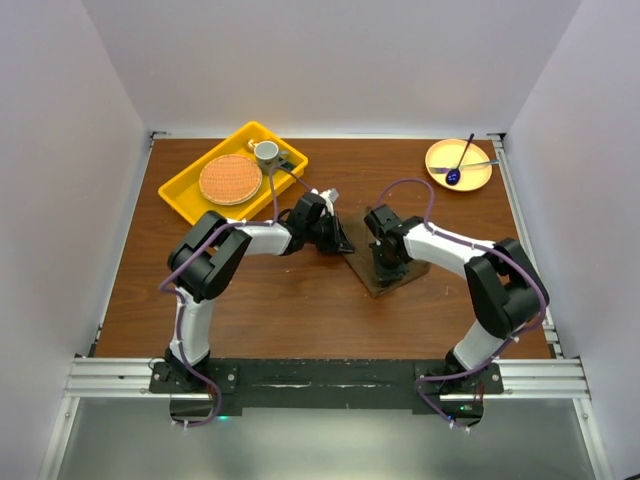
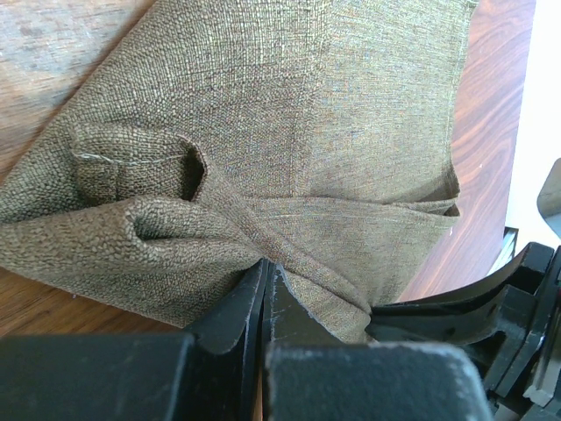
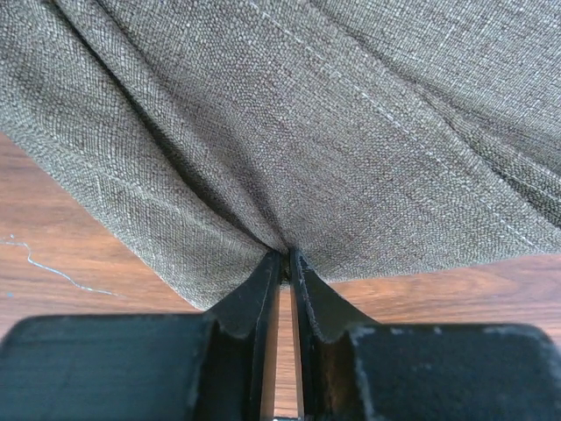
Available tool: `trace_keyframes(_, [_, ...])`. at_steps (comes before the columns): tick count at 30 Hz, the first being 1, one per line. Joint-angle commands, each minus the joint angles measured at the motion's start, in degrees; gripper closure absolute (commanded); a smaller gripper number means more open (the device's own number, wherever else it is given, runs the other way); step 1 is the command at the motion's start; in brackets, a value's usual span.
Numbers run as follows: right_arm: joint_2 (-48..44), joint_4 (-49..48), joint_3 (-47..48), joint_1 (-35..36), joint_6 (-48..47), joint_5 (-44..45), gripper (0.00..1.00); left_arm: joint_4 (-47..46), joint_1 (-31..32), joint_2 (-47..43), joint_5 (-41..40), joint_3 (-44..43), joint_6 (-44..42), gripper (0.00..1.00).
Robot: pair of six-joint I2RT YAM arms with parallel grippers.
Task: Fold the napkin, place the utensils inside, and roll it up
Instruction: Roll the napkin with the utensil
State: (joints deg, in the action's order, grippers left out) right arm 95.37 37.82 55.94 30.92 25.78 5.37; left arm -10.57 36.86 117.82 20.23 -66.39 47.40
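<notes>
Mid-table, btwn the two grippers: napkin [image 1: 365,275] lies on the table [image 1: 300,315] as a dull olive-brown folded patch, set at an angle, one corner pointing toward the arm bases.
Napkin, L wrist view: coarse weave w/ layers doubled over. A small flap at left curls into a pocket w/ a stitched hem along it. A bunched ridge runs across to the black finger tips. Reddish wood shows past the cloth's right edge.
Napkin, R wrist view: cloth fills the upper part of the view, w/ creases fanning out from one pinch point and wood below it.
L gripper [image 1: 338,240]: at the napkin's left edge, low on the table. Jaws pressed together, w/ a ridge of cloth pinched btwn the tips and some cloth draped over the right-hand tip.
R gripper [image 1: 385,262]: at the napkin's near edge. Jaws nearly together w/ only a slit btwn them, nipping a pleat of cloth at the tips.
Wood nr R gripper: thin pale thread [image 3: 53,267], loose, just beside the cloth's edge.
Back-left corner: yellow tray [image 1: 180,197] holding a round orange woven mat [image 1: 230,180], w/ a cup [image 1: 266,152] at its far side.
Back-right corner: yellow plate [image 1: 478,181] carrying a dark blue spoon [image 1: 453,177] & a thin pale utensil [image 1: 482,164].
Arms: both elbows out, wrists turned inward. L arm close beside the tray, R arm clear of the plate.
</notes>
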Motion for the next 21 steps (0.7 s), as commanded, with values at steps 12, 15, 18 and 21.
trace_keyframes(12, [-10.03,2.44,9.71,2.04,-3.37,1.95,0.56,9.6,-0.74,4.35,-6.78,3.37,-3.36,1.0])
trace_keyframes(15, [-8.55,-2.13,9.98,2.13,-2.23,-3.86,0.61,9.6,-0.74,4.09,-6.78,3.2,-3.36,1.0])
trace_keyframes(18, [-6.27,-7.4,9.01,2.13,-0.56,-6.77,0.74,9.86,-0.74,3.91,-6.78,3.11,-3.27,1.0])
trace_keyframes(21, [-3.54,-9.87,8.57,2.13,-0.03,-7.04,0.95,10.22,-0.65,3.56,-6.87,3.02,-3.45,1.0])
